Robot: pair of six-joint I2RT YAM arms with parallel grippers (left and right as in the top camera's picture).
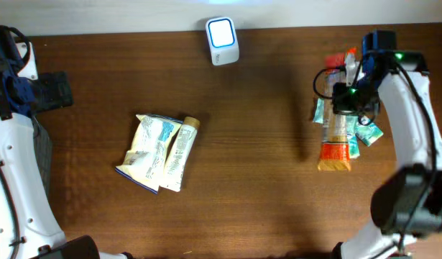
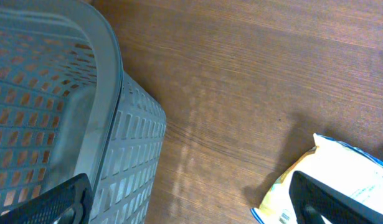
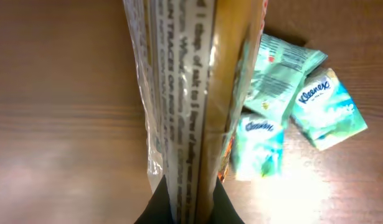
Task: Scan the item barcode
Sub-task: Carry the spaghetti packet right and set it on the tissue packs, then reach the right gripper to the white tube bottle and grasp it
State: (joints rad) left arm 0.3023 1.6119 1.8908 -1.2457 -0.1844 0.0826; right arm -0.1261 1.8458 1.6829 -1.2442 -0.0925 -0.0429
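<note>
At the right side of the worktop (image 1: pixel 264 158), the right pincer (image 1: pixel 348 97) was clamped shut on a long clear-wrapped packet (image 1: pixel 335 140) with an orange near end. Just right of the packet lay pale green Kleenex packs (image 3: pixel 331 109). At the far edge, mid-worktop, stood the white scanner (image 1: pixel 222 39), well apart from the packet. Over at the left edge, the left pincer (image 2: pixel 191 202) gaped wide and empty beside a grey basket (image 2: pixel 110 93), with a yellow bag (image 1: pixel 145 151) and a tube (image 1: pixel 179 155) lying to its right.

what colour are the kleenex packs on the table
The kleenex packs are teal and white, clearest in the right wrist view.
</note>
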